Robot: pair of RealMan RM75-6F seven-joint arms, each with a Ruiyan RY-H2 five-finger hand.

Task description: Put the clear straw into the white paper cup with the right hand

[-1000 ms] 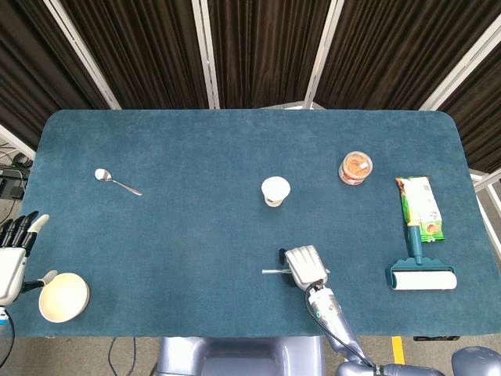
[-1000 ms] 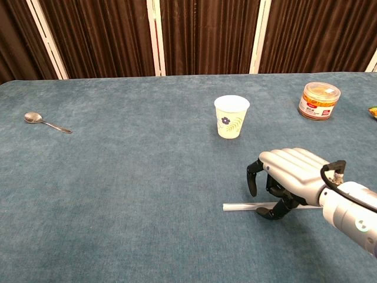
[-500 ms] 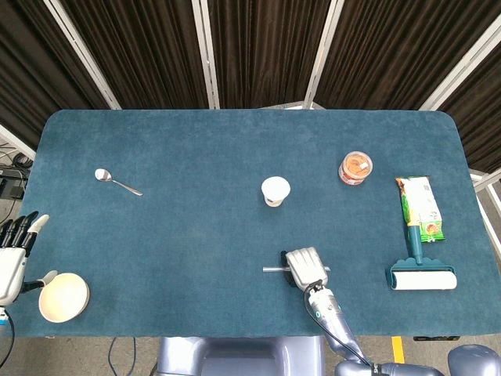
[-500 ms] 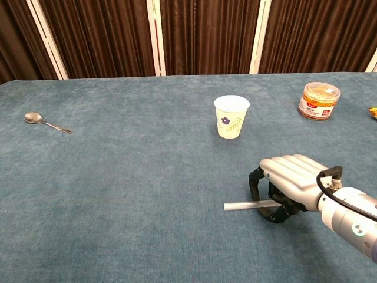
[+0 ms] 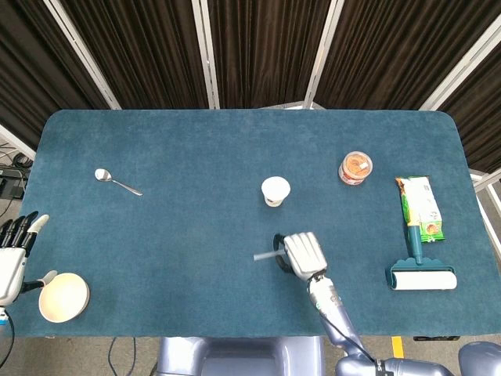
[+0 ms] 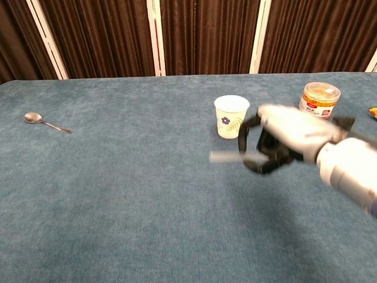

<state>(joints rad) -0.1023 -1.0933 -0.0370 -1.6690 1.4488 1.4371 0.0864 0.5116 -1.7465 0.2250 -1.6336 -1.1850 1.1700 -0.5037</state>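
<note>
Since 0.5 s ago, the right hand has lifted off the tabletop and moved toward the white paper cup, taking the clear straw with it. Its fingers are curled around the straw, which lies roughly level and sticks out from the hand toward the robot's left. In the chest view the hand and straw are motion-blurred. In the head view the straw is clear of the cloth and sits just short of the cup, on the robot's side of it.

Containers:
- White paper cup: upright near the table's centre, leaf print on its side. No contents show inside, and the straw is outside it.
- Round clear tub: standing well to the right of the cup, with an orange label and orange contents; what they are cannot be told.
- Cream bowl: at the near left corner, with nothing visible inside.

The left hand hovers above the table at the left edge just beside the bowl, fingers apart and holding nothing. A spoon lies far left. A green packet and a lint roller lie at the right end.
</note>
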